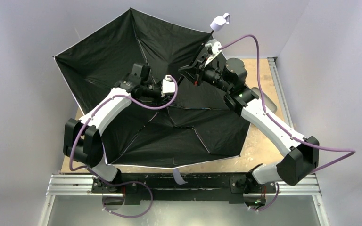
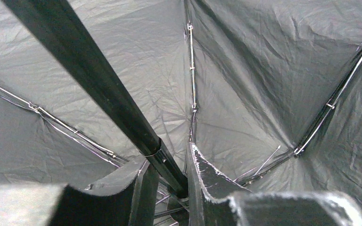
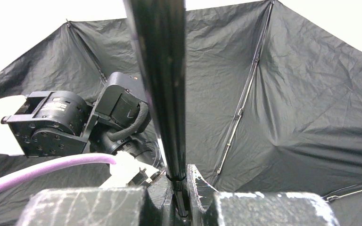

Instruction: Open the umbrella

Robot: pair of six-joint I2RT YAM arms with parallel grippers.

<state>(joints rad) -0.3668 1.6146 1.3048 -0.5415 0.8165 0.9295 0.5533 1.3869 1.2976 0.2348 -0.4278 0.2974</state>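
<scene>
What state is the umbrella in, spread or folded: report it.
Spread. The umbrella fans wide over the table in the top view; its ribs run straight across the lining in both wrist views.

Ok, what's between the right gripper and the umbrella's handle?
Only the thin black shaft, bare from the right gripper to the pale handle; the top view shows it.

umbrella (image 1: 136, 47): crinkled matt black cloth | shaft (image 2: 99, 89): smooth, slightly glossy black | table (image 1: 259, 150): matt wood-look board
</scene>
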